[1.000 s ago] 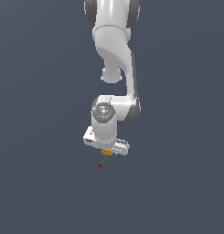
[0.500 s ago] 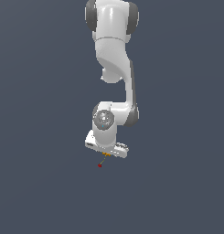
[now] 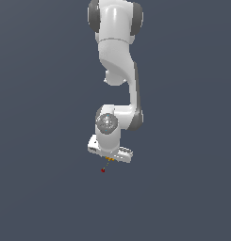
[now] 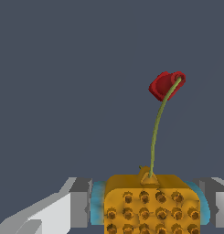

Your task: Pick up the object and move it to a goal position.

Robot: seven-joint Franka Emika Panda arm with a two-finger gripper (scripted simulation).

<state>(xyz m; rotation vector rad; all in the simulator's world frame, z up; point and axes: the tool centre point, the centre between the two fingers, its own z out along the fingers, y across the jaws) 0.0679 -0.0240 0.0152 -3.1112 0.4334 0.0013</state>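
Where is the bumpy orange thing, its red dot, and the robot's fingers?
Orange object point(image 4: 150, 205), wrist view, bumpy body.
Red dot point(image 4: 166, 85), wrist view, stem's tip.
Fingers point(image 4: 80, 202), wrist view, two grey fingers.

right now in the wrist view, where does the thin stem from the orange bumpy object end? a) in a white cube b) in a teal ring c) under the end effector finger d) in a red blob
d: the stem rises from the orange bumpy object, which sits between the end effector's fingers, and ends in a red blob.

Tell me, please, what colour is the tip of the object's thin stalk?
Red tip, clearest in the wrist view.
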